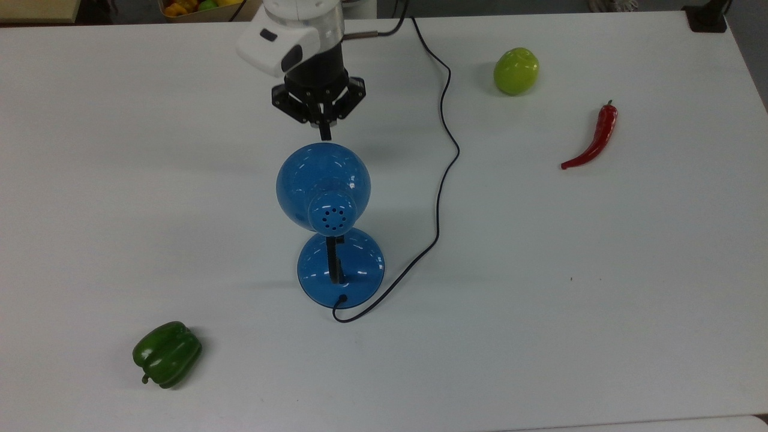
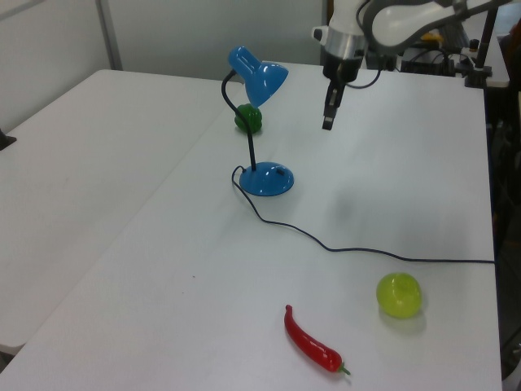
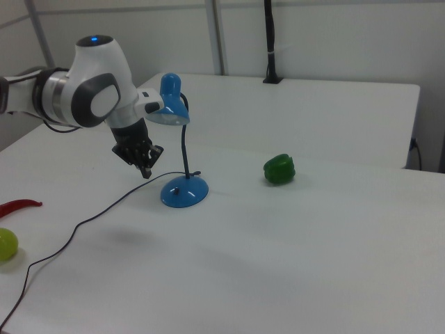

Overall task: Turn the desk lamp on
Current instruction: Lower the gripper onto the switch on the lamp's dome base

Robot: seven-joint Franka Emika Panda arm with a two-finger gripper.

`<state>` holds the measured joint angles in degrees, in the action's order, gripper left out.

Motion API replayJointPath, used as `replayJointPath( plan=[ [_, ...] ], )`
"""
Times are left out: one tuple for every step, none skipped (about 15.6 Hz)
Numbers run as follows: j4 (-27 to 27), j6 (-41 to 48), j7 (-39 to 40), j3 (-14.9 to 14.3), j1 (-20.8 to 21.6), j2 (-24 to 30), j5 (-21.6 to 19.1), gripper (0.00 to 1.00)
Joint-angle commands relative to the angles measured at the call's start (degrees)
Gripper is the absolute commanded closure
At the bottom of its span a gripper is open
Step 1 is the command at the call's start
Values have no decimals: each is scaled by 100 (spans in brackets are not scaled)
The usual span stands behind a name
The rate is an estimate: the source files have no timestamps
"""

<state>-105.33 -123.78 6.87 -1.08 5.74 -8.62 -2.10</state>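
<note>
Top view looks straight down on the white table [image 1: 120,180], so the desk lamp [image 1: 324,186] near its middle reads as two glossy blue discs, the domed shade with a ring of vent holes overlapping the round base, joined by a short black stub of neck. Left view shows what that hides: the thin black neck rises from the base and curves over to carry the tilted shade well above the tabletop, with the gripper [image 2: 327,122] hanging in the air off the left view's right of the shade, clear of the table. Its fingers look pressed together into one narrow black tip, pinching nothing. Going across the top view from its left: a lumpy green pepper [image 1: 167,353] near the front edge, the lamp, the thin black cord [image 1: 445,150] snaking from the base to the far edge, a smooth round green apple [image 1: 516,71], and a shiny curved red chili [image 1: 594,141].
</note>
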Motion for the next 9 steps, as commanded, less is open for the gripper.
replayJointPath(
  plan=[
    [-40, -663, -168, -86, 138, -314, -80, 100],
    [-49, -873, -168, -86, 138, -385, -80, 100],
    [-40, -1084, -177, -86, 138, -473, -80, 100],
    [-40, -1278, -186, -86, 138, -560, -80, 100],
    [-40, -1489, -186, -77, 138, -657, -80, 100],
    [-40, -1700, -195, -77, 138, -745, -80, 100],
    [-49, -1876, -195, -77, 138, -816, -89, 100],
    [-40, -2025, -195, -77, 138, -903, -89, 100],
    [-40, -2157, -195, -68, 138, -991, -89, 100]
  ],
)
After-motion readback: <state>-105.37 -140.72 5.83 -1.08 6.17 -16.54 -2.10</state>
